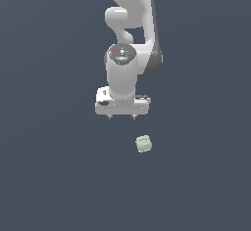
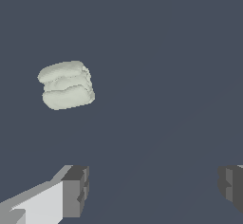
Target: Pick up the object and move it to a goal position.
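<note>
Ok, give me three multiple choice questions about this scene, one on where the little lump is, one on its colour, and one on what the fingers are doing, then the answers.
1. In the exterior view, where is the object relative to the gripper?
A. Below it and toward the exterior view's right
B. Between the fingers
C. Above the arm

2. What colour is the object?
A. Bright red
B. Pale greenish-white
C. Black

3. What is the state of the fingers?
A. Shut on the object
B. Shut with nothing held
C. Spread apart with nothing between them

Answers:
1. A, since the lump sits lower in the exterior view and right of the fingers, apart from them.
2. B, as both views show a pale greenish-white ridged lump.
3. C, because the wrist view shows a wide gap between the fingers with only bare floor in it.
</note>
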